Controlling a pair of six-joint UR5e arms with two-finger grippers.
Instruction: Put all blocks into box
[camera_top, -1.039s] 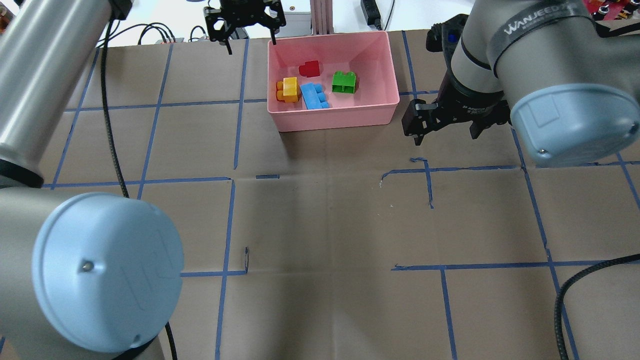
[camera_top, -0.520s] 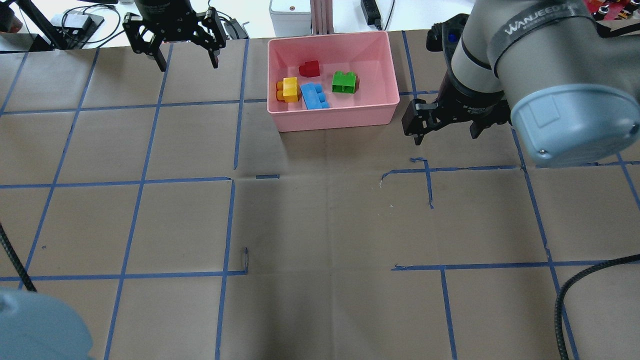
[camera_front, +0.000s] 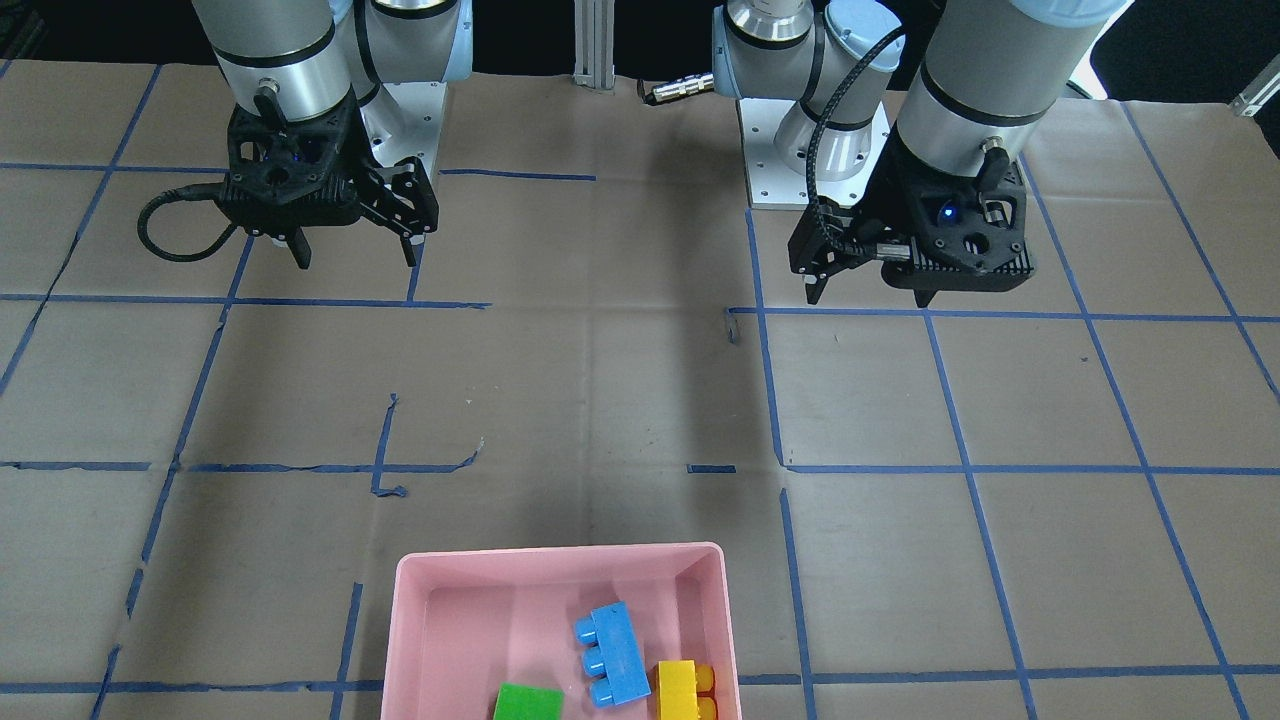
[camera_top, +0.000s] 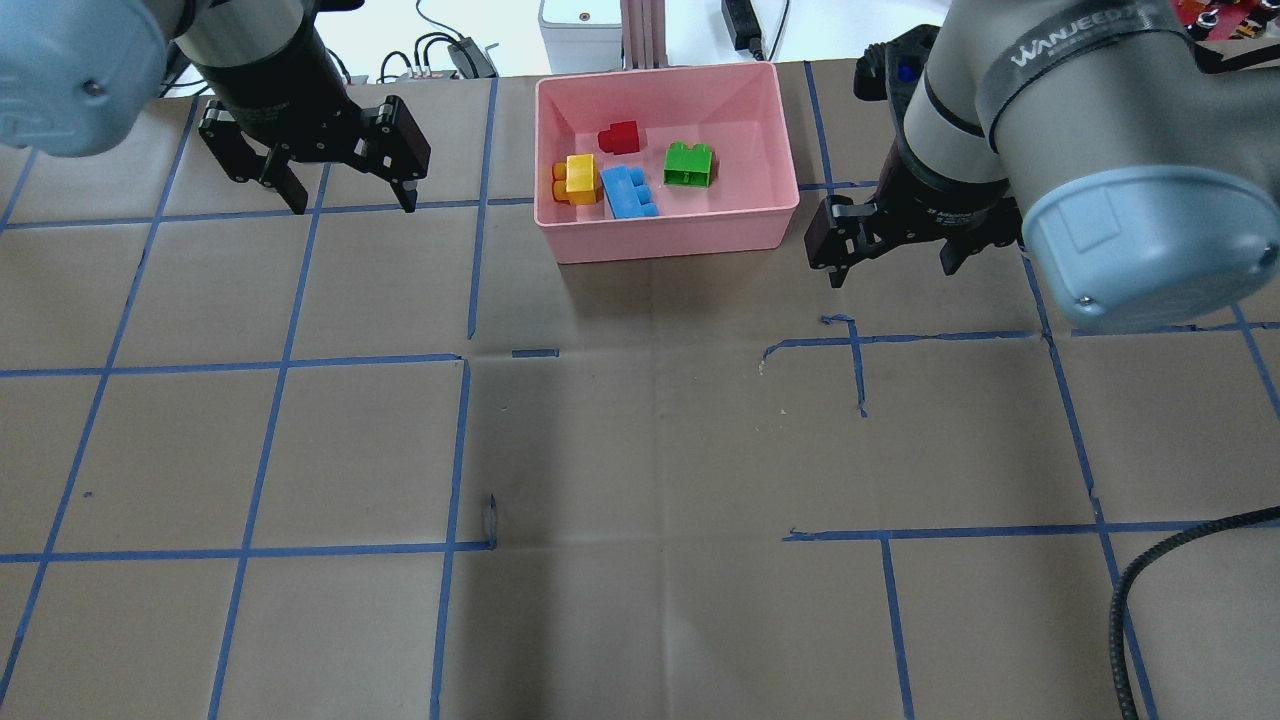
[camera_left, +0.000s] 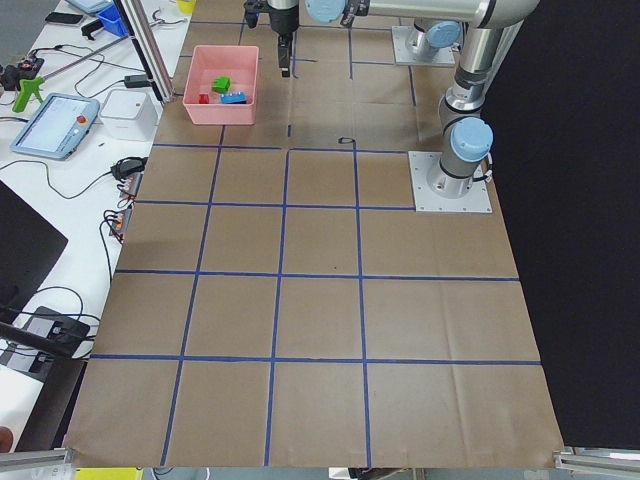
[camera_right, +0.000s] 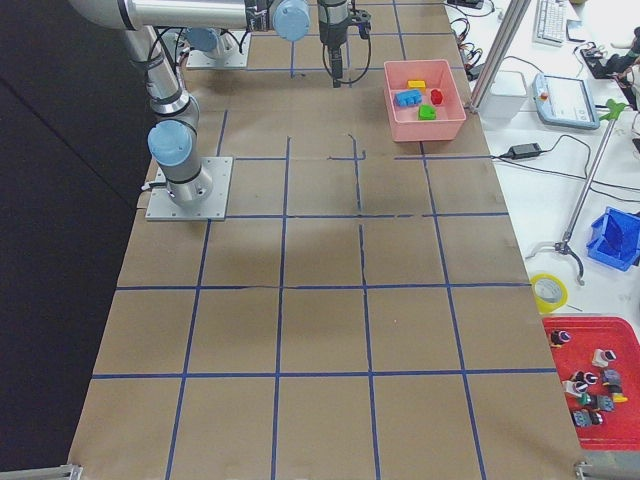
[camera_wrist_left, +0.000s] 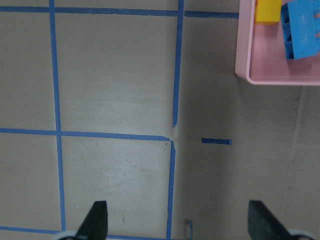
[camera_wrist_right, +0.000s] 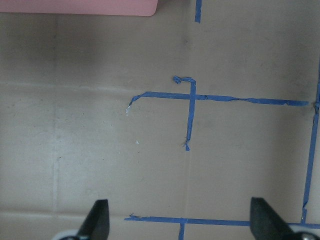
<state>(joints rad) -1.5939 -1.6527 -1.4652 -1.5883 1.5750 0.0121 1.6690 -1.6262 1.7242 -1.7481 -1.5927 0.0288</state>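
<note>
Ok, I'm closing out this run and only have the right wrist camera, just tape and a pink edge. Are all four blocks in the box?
Observer: Yes. Overhead, the red block, green block, blue block and yellow block all lie inside the pink box.
Operator: Is the left claw carrying anything?
Observer: No, the left claw is open and empty, over the table off the box's left side.
Operator: And where's my claw relative to the box?
Observer: The right claw hangs over the table off the box's right side, not above it.
</note>
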